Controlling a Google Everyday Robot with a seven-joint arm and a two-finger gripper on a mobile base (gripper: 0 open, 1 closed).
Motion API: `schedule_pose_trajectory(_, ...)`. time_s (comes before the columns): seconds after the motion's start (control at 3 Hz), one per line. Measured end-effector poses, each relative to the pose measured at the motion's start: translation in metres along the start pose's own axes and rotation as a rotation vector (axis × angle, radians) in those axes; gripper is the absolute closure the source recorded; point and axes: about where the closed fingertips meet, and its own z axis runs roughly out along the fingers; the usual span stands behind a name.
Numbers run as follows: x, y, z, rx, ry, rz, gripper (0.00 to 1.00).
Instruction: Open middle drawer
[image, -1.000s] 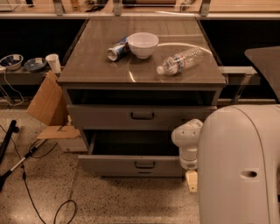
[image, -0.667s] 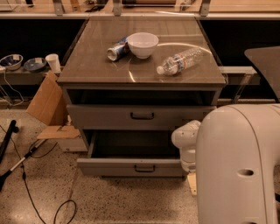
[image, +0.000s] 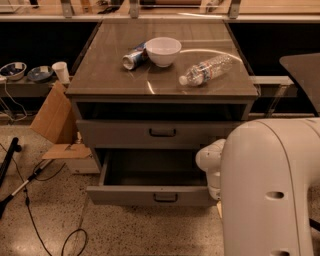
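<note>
Over speckled floor (image: 50, 227), middle drawer (image: 125, 195) stands open, gripper (image: 215, 192) at right end.

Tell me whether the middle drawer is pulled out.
Yes: the wide grey middle drawer stands pulled out, inside showing, gripper at its right end.

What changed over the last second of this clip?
The middle drawer slid a little further out toward the camera, and the arm at its right end came back with it. The gripper is hidden behind the arm, so its hold cannot be seen. The top drawer, bowl, can and bottle stayed put.
</note>
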Motion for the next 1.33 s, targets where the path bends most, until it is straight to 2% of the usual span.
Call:
schedule_pose_trajectory(0.33, 0.001, 0.002, -0.001, -0.002, 0.0, -0.003, 0.0)
schedule_pose_trajectory(0.67, 0.007, 0.037, 0.007, -0.038, 0.003, -0.072, 0.0)
schedule_pose_trajectory(1.0, -0.006, 0.07, 0.015, -0.045, -0.077, -0.165, 0.0)
schedule_pose_trajectory(1.33, -0.037, 0.09, 0.013, -0.031, -0.138, -0.26, 0.0)
